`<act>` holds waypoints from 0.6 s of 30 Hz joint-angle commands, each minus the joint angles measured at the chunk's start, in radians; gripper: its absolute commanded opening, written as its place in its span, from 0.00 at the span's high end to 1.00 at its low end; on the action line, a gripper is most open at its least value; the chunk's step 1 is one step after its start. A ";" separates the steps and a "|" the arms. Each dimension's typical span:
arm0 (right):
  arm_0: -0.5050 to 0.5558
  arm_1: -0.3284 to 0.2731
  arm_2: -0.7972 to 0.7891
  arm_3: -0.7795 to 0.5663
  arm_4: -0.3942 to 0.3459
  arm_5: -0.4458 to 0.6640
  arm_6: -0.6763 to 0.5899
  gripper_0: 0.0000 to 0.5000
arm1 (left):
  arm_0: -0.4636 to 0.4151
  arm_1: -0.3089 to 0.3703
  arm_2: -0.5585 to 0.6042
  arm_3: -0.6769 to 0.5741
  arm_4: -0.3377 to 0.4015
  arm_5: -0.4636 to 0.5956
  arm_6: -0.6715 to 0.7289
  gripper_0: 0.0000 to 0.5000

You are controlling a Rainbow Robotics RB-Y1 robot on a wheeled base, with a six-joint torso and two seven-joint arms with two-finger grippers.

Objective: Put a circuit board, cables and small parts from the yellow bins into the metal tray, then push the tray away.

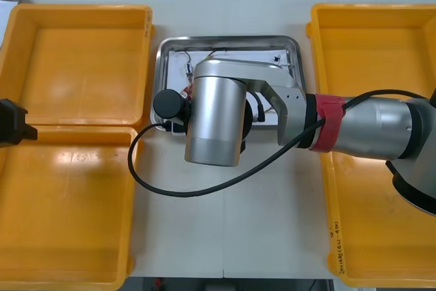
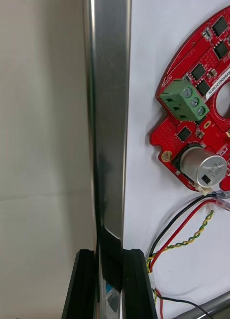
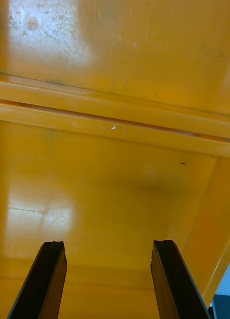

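The metal tray (image 1: pixel 228 40) lies between the bins, white inside. My right arm (image 1: pixel 214 120) reaches across its near part. In the right wrist view my right gripper (image 2: pixel 109 254) is shut on the tray's shiny rim (image 2: pixel 109 124), one black finger (image 2: pixel 84 284) outside and the other inside. Just inside the rim lie a round red circuit board (image 2: pixel 199 114) and red, black and twisted yellow cables (image 2: pixel 184 229). My left gripper (image 3: pixel 109 249) stands open, holding nothing, over the floor of a left yellow bin (image 3: pixel 120 199); it also appears at the table's left edge (image 1: pixel 13 124).
Two yellow bins (image 1: pixel 82 59) (image 1: pixel 61 209) flank the tray on the left and two (image 1: pixel 375 52) (image 1: pixel 381 223) on the right, their floors bare. A black arm cable (image 1: pixel 170 189) loops over the table in front of the tray. Bare table lies beyond the tray.
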 commanded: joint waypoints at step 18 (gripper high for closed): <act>-0.157 0.031 -0.027 0.169 -0.051 -0.083 0.052 1.00 | 0.017 0.044 0.029 -0.029 0.008 0.007 -0.076 0.00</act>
